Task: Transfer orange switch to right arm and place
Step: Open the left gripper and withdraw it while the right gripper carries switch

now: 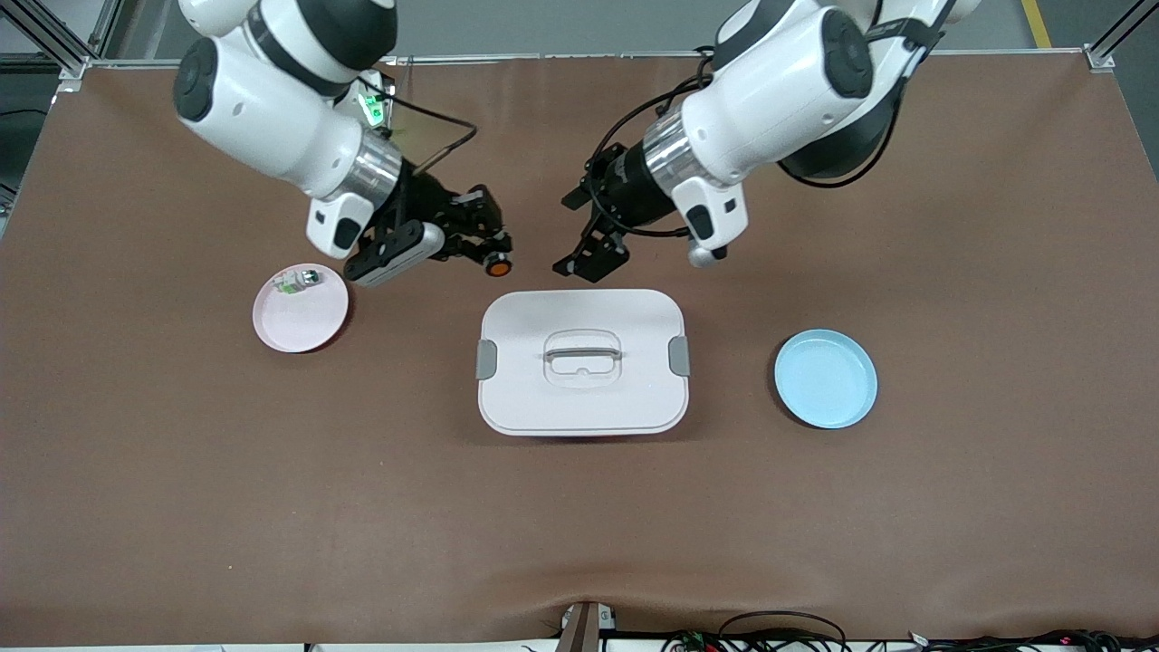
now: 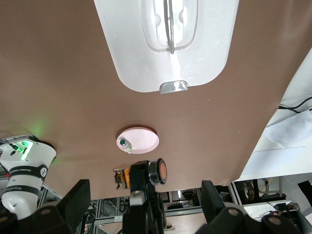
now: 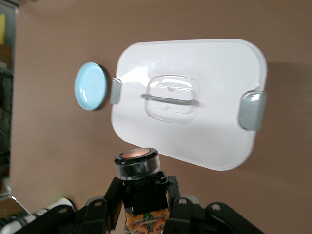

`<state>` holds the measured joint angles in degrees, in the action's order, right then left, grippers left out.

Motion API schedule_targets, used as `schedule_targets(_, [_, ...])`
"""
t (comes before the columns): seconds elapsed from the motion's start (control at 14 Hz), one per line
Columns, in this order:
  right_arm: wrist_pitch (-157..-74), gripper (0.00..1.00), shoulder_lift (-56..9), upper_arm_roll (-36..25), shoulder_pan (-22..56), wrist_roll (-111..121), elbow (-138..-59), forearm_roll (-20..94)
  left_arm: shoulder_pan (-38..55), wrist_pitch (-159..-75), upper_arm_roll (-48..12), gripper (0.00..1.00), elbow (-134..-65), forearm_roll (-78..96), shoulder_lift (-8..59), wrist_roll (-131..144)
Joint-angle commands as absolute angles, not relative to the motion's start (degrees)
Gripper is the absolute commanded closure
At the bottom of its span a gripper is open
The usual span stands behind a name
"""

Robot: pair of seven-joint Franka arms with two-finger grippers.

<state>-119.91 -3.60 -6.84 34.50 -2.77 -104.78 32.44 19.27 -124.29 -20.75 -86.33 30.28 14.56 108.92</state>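
Overhead, two white jointed robot arms reach in over a brown cloth-covered bench (image 1: 181, 507) and meet above the strip of bench just farther from the front camera than a white rounded-rectangle plastic lidded box (image 1: 582, 362), the landmark at the middle.

That box has a clear recessed handle on top and a grey clip at each short end.

The right end effector (image 1: 484, 254), black with two fingers, hangs over the bench close to the box's corner toward the right arm's end. Its fingers are clamped together on the tiny black cylindrical push-button switch with a round orange cap (image 1: 496, 265); in the right wrist view the orange switch (image 3: 137, 165) sits upright between the fingers, cap outward.

The left end effector (image 1: 590, 261), also black, hangs over the bench above the box's edge nearest the arms, just beside the other one. Its fingers stand wide apart and hold nothing; in the left wrist view they frame the orange cap (image 2: 158, 171) without touching it.

A small round pink plate (image 1: 301, 310) lies on the bench beside the box toward the right arm's end, and a small silver-and-green switch (image 1: 297, 282) rests on its rim area.

A small round light-blue plate (image 1: 826, 378) lies beside the box toward the left arm's end.
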Motion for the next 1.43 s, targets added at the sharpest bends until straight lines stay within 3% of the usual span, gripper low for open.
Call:
schedule_targets(0.0, [-115.77, 1.00, -2.72, -6.24, 32.26, 4.01, -104.85, 25.61, 16.01, -119.72, -20.74, 0.00, -86.66, 28.57, 11.08, 109.34])
schedule_targets(0.5, [-110.57, 1.00, -2.46, -6.24, 26.20, 31.17, -105.47, 11.53, 9.33, -111.19, -20.74, 0.00, -85.52, 28.56, 8.35, 100.92])
schedule_targets(0.86, [-110.13, 1.00, -2.46, -6.24, 20.67, 52.85, -105.64, 6.77, 7.65, -99.95, -19.51, 0.00, -84.21, 24.01, 6.77, 73.79])
schedule_targets(1.07, [-112.49, 1.00, -2.55, -6.24, 16.45, 66.41, -108.09, 5.89, 7.21, -92.74, -19.51, 0.00, -83.58, 17.95, 6.24, 60.08])
schedule_targets(1.36, [-120.82, 1.00, -0.71, -6.24, 13.10, 75.76, -117.48, 5.89, 1.25, -87.02, -19.42, 0.00, -83.58, 16.35, 5.10, 42.93])
